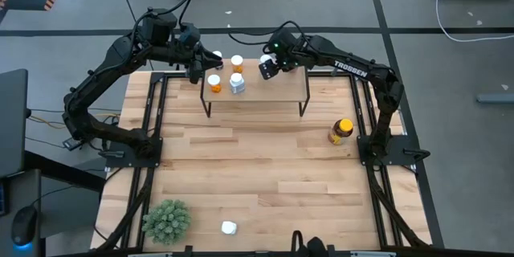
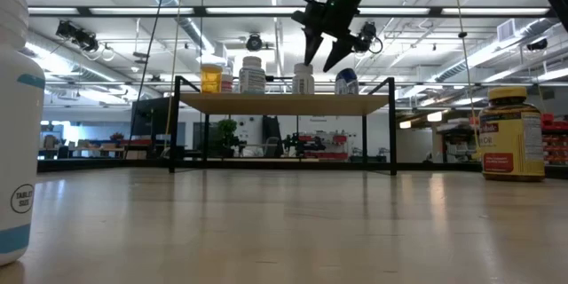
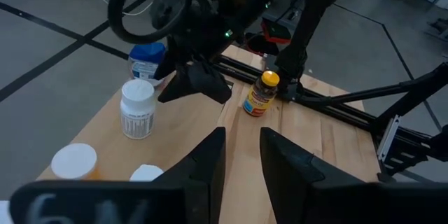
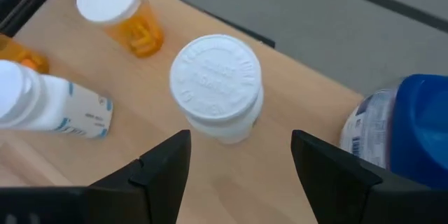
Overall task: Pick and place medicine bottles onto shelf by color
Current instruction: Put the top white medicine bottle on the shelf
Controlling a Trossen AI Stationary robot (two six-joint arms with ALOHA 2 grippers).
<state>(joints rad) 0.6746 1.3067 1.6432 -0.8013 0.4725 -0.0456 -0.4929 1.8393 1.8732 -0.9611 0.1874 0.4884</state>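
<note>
A small white round-capped plastic pill bottle (image 4: pixel 217 87) stands upright on the light-wood, black-legged shelf (image 1: pixel 285 90), directly beneath the spread, empty right end effector (image 4: pixel 241 157). The left end effector (image 3: pixel 241 157), slightly parted and empty, hovers over the shelf's left end. The pale butcher-block surface (image 1: pixel 265 169) sits in a bright, fluorescent-lit hall.
</note>
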